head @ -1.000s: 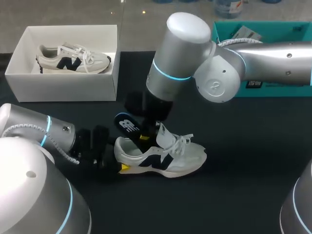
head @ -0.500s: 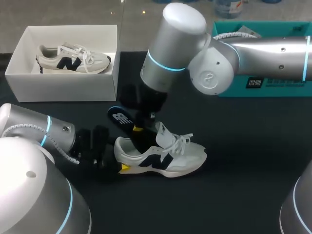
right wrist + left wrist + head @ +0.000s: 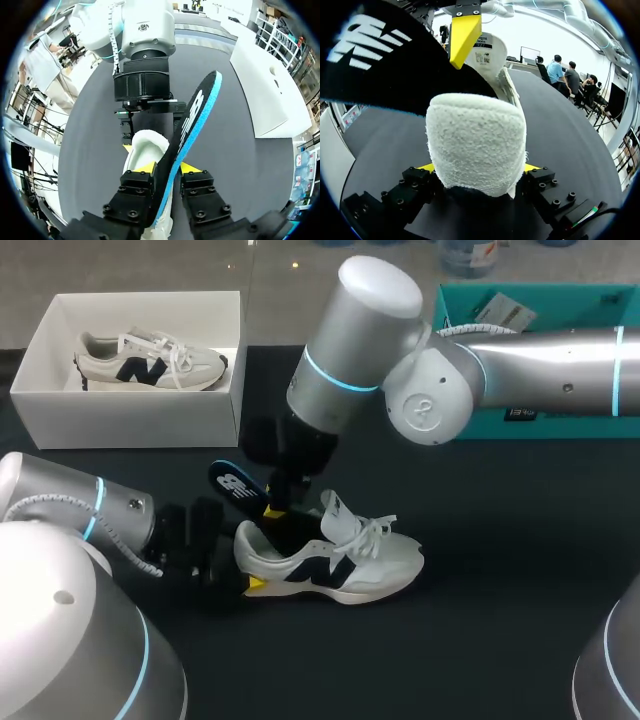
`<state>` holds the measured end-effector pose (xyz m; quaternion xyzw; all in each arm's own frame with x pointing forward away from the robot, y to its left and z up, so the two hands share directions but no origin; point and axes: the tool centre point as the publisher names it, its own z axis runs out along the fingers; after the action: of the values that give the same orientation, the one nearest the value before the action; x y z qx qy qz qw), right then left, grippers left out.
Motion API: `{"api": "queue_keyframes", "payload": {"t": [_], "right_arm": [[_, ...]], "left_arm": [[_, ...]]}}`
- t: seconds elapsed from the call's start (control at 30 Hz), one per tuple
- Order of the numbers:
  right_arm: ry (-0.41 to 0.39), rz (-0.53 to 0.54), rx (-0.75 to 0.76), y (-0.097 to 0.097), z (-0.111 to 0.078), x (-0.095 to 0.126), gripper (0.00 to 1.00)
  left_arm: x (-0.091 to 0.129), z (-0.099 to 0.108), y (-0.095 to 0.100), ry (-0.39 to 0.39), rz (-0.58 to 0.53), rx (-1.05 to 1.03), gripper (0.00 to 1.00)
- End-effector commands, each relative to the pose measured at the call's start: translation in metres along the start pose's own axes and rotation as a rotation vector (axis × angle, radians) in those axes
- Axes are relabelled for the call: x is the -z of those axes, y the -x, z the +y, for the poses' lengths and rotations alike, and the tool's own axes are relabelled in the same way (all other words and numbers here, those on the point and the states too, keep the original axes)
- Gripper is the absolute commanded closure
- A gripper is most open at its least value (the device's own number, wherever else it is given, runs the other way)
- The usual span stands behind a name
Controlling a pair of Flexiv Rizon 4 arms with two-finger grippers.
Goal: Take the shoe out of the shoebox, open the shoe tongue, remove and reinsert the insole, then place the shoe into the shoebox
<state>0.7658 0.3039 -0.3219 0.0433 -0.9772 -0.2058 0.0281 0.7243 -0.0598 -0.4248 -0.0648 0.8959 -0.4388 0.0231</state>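
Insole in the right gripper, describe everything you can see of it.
The insole is a thin pad, black on top with a white logo and a bright blue edge. The right gripper is shut on its lower part, holding it tilted above the heel of the white sneaker, which the left gripper clamps.

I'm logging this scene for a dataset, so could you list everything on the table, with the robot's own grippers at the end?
loose shoe: one, white and navy, mid-table
insole: one, black with blue edge, held above that shoe's heel
shoebox: one, white, far left
boxed shoe: one, white and navy, inside the shoebox
teal box: one, far right
table: one, black
left gripper: one, yellow-tipped, shut on the loose shoe's heel
right gripper: one, yellow-tipped, shut on the insole
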Motion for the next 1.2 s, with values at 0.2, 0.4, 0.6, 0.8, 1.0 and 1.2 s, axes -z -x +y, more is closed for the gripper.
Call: {"api": "queue_keyframes", "payload": {"t": [0.2,0.4,0.6,0.8,1.0,1.2], "right_arm": [[0.064,-0.006,-0.028,-0.005,-0.015,-0.002,0.79],[0.087,-0.006,-0.027,-0.003,-0.014,-0.006,1.0],[0.129,-0.01,0.005,0.008,-0.005,-0.002,1.0],[0.233,-0.04,0.017,0.016,0.001,0.02,1.0],[0.294,-0.062,0.043,0.02,0.009,0.039,1.0],[0.321,-0.067,0.054,0.024,0.012,0.066,1.0]], "left_arm": [[-0.001,0.001,-0.001,0.002,-0.002,0.0,1.0],[-0.001,0.001,-0.001,0.002,-0.002,0.0,1.0],[-0.001,0.001,-0.001,0.002,-0.002,0.0,1.0],[-0.001,0.001,-0.001,0.002,-0.002,0.0,1.0],[-0.001,0.001,-0.001,0.002,-0.002,0.0,1.0],[-0.001,0.001,-0.001,0.002,-0.002,0.0,1.0]]}}
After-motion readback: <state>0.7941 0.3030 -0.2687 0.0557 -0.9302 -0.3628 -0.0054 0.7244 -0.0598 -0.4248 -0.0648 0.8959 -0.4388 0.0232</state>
